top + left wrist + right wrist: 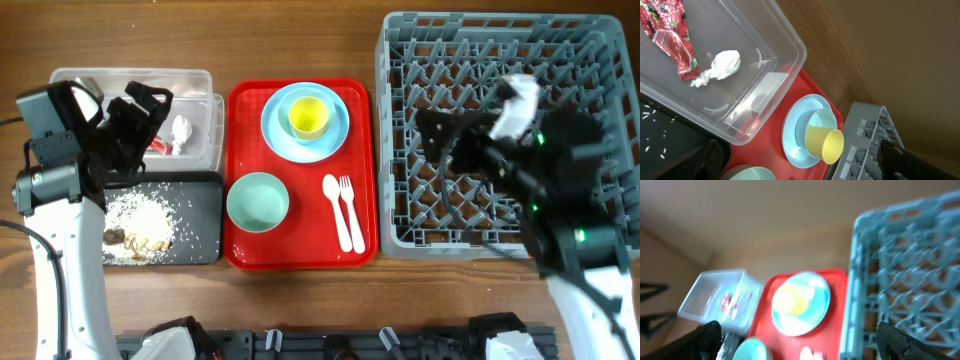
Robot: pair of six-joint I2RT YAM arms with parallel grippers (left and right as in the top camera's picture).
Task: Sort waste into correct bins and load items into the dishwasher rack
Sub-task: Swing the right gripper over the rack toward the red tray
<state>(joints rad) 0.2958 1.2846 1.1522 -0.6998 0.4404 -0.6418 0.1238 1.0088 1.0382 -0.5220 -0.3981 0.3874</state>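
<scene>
The red wrapper [160, 147] and white tissue [182, 130] lie in the clear tub [130, 75]. Rice with brown bits [140, 212] lies in the black tray [200, 225]. The yellow cup [308, 118] stands in the light-blue bowl [300, 97] on the plate [275, 130]. The green bowl [257, 202], spoon [335, 205] and fork [350, 210] lie apart from them. My left gripper [148, 100] hangs open and empty over the tub; its wrist view shows the wrapper [670, 40], tissue [722, 65] and cup [827, 142]. My right gripper [435, 135] is open and empty over the rack [600, 60].
The dishes sit on a flat red tray [300, 245] between the bins and the rack. The right wrist view is blurred and shows the tub [715, 300], the plate [800, 302] and the rack [910, 265]. Bare wood runs along the table's far edge.
</scene>
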